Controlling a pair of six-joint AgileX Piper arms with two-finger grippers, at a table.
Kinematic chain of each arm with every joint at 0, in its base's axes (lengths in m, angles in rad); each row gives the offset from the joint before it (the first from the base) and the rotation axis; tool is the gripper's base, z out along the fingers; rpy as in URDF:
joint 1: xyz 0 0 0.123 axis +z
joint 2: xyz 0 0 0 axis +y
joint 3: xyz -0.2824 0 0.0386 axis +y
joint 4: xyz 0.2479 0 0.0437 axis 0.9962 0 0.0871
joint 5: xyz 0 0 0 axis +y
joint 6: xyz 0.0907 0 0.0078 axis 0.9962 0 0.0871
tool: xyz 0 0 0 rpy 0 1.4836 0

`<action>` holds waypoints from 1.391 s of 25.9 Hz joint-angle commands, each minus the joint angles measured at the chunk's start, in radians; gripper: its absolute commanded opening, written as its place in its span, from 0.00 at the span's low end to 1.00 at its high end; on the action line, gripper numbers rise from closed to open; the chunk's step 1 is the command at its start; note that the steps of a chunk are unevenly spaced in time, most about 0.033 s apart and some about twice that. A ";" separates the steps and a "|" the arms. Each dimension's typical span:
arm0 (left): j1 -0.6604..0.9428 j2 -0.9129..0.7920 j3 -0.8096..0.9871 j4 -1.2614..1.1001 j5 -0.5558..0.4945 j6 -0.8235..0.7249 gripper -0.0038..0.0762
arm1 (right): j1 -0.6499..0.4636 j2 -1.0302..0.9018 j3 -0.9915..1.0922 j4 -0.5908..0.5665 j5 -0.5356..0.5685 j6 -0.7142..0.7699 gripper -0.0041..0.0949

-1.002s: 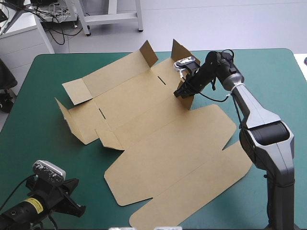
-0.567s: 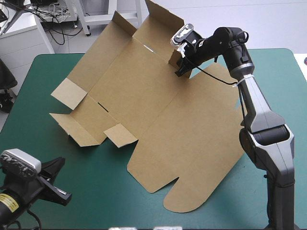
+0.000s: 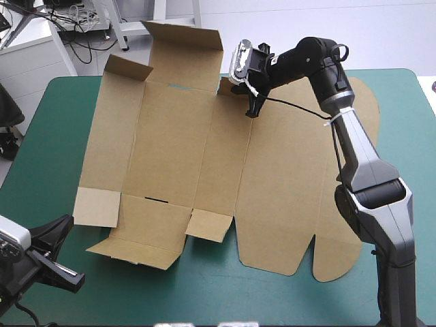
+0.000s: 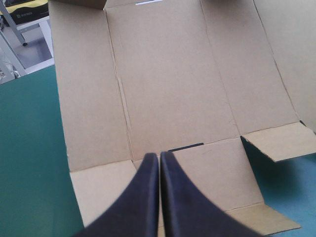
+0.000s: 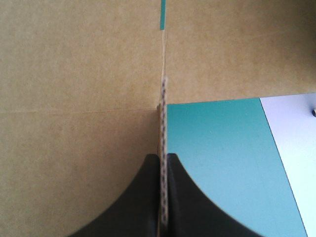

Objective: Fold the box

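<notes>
My right gripper [image 5: 163, 157] pinches the box [image 3: 170, 150] at its far edge. My left gripper [image 4: 159, 157] is closed, the box just ahead.

The right gripper [image 5: 163, 159] has its black fingers [image 5: 143, 197] pressed all but together on a part of the brown box [image 5: 79, 59]. That part is seen edge-on, as a thin ribbed line running straight ahead from between them. To one side of the line the board fills the view, crossed by a faint crease [image 5: 74, 111]. To the other side lies the bare teal-green cover [image 5: 217, 168]. Farther ahead, a narrow slot [image 5: 163, 12] in the board shows teal-green.
</notes>
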 commanded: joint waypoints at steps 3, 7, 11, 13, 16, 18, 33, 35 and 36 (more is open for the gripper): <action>-0.008 0.013 -0.029 0.003 -0.026 -0.002 0.04 | 0.069 -0.077 -0.033 0.046 0.010 -0.017 0.02; -0.008 0.013 -0.029 0.015 -0.021 -0.002 0.04 | 0.160 -0.077 -0.033 -0.077 0.010 -0.035 0.02; -0.008 0.013 -0.029 0.033 -0.021 -0.002 0.04 | 0.206 -0.077 0.022 -0.131 0.010 -0.043 0.02; -0.008 0.013 -0.029 0.033 -0.021 -0.002 0.04 | 0.210 -0.077 0.057 -0.115 0.010 -0.043 0.02; -0.008 0.013 -0.029 0.038 -0.021 -0.002 0.04 | 0.212 -0.077 0.106 -0.114 0.010 -0.043 0.02; -0.008 0.013 -0.029 0.040 -0.021 -0.002 0.04 | 0.213 -0.073 0.125 -0.117 0.010 -0.043 0.02; -0.008 0.013 -0.029 0.044 -0.021 -0.002 0.04 | 0.213 -0.075 0.133 -0.145 0.010 0.071 0.74; -0.008 0.013 -0.029 0.044 -0.021 -0.002 0.04 | 0.213 -0.085 0.133 -0.151 0.010 0.133 0.72; -0.008 0.013 -0.029 0.044 -0.021 -0.002 0.04 | 0.213 -0.092 0.133 -0.157 0.010 0.172 0.70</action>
